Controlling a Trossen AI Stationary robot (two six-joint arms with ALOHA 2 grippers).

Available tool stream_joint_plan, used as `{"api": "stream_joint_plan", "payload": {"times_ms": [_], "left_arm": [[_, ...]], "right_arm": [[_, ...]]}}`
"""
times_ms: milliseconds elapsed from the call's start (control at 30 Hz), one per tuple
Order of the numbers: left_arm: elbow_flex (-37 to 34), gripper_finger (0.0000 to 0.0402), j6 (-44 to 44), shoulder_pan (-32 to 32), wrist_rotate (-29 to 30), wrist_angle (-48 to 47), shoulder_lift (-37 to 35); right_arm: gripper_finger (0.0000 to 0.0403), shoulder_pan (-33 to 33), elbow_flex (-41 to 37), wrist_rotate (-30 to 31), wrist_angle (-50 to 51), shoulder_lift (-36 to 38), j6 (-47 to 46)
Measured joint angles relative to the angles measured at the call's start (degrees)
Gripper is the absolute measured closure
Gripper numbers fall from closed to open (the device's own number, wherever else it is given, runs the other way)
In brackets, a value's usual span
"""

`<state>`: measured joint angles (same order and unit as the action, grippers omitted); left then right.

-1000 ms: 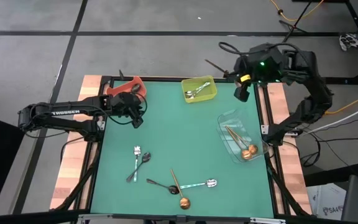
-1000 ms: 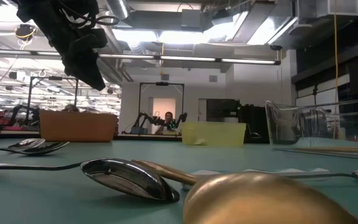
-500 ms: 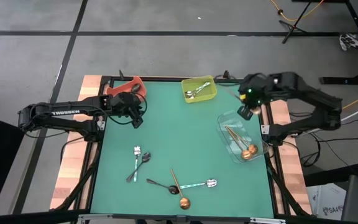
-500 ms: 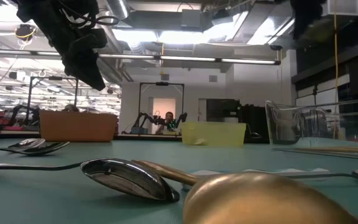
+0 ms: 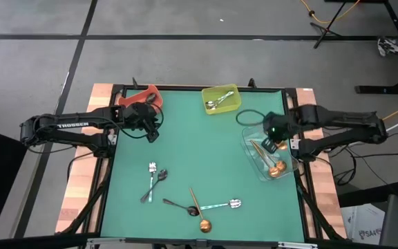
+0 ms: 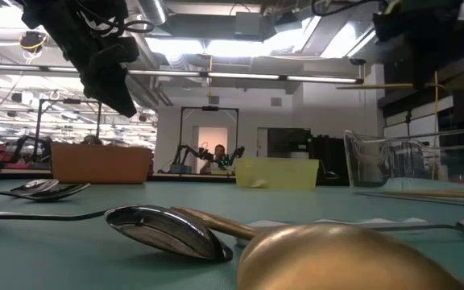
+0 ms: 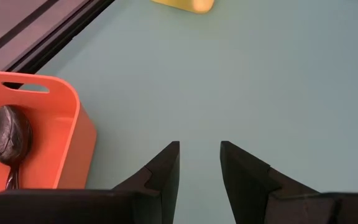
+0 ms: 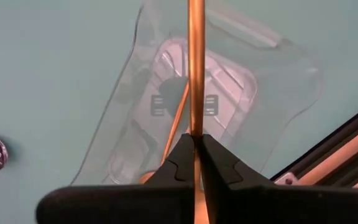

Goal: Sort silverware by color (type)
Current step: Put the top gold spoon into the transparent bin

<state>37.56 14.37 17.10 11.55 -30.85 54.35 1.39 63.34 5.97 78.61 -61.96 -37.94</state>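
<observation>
Your right gripper (image 8: 196, 152) is clamped on a copper-gold spoon (image 8: 196, 68), held above the clear bin (image 5: 254, 135) at the table's right edge — two copper spoons already lie inside. Release off-centre and the long handle may catch the rim and tip out. The left gripper (image 7: 199, 163) hovers by the red bin (image 7: 61, 124), fingers parted, empty — more spoons wait near.

White lettering "TROSSEN" runs along the left arm (image 5: 74, 125).
</observation>
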Motion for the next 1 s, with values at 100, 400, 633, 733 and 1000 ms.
{"api": "stream_joint_plan", "payload": {"times_ms": [100, 400, 633, 733, 1000], "left_arm": [[0.0, 0.0292, 0.02, -0.01, 0.0, 0.01, 0.0], [0.0, 0.0292, 0.02, 0.0, -0.02, 0.02, 0.0], [0.0, 0.0292, 0.02, -0.02, -0.01, 0.02, 0.0], [0.0, 0.0292, 0.02, -0.02, -0.02, 0.02, 0.0], [0.0, 0.0292, 0.02, -0.02, 0.0, 0.04, 0.0]], "right_arm": [[0.0403, -4.83, -1.96, 2.12, -0.32, 0.09, -5.54], [0.0403, -15.24, -9.81, 3.86, -3.31, 0.05, -18.03], [0.0403, -19.18, -15.88, 4.33, -7.96, 0.03, -22.68], [0.0403, -19.88, -18.03, 5.44, -9.15, 0.03, -23.62], [0.0403, -19.8, -24.6, 6.34, -15.32, -0.02, -23.75]]}}
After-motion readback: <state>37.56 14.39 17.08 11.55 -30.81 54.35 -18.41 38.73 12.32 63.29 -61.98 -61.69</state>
